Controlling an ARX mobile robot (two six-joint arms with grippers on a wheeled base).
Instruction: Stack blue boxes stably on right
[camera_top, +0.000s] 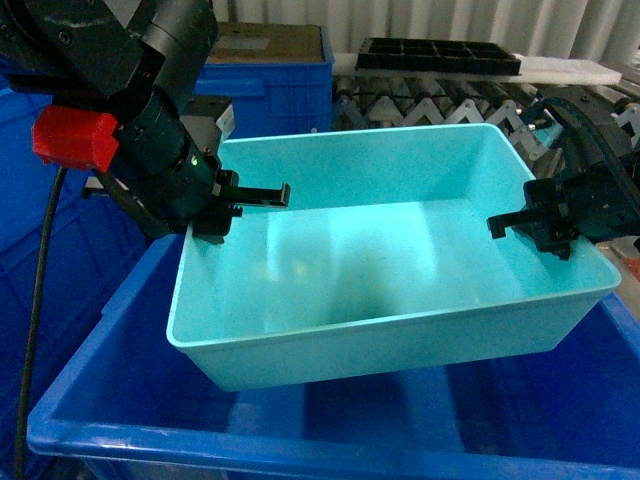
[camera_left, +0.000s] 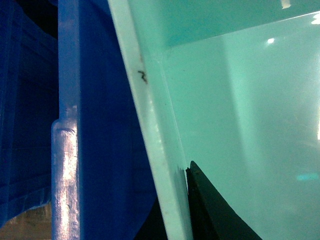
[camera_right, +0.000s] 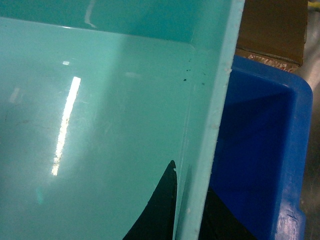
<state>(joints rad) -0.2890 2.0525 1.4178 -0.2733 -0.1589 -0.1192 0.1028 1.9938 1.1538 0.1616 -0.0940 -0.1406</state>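
Note:
A light-turquoise tub (camera_top: 390, 260) hangs tilted over the larger royal-blue tub (camera_top: 110, 330), its base inside that tub's opening. My left gripper (camera_top: 240, 202) is shut on the turquoise tub's left wall. In the left wrist view the rim (camera_left: 157, 145) runs between one dark finger (camera_left: 210, 210) inside and one outside, with the gripper (camera_left: 174, 215) astride it. My right gripper (camera_top: 528, 228) is shut on the right wall. In the right wrist view the gripper (camera_right: 192, 215) straddles the turquoise rim (camera_right: 215, 115), with the royal-blue tub (camera_right: 260, 150) beyond.
Ribbed dark-blue crates (camera_top: 270, 80) stand behind and to the left. A roller conveyor (camera_top: 420, 105) with a black compartment tray (camera_top: 440, 52) runs along the back. A cardboard box (camera_right: 272, 25) sits beyond the blue tub's corner. A black cable (camera_top: 35, 320) hangs from the left arm.

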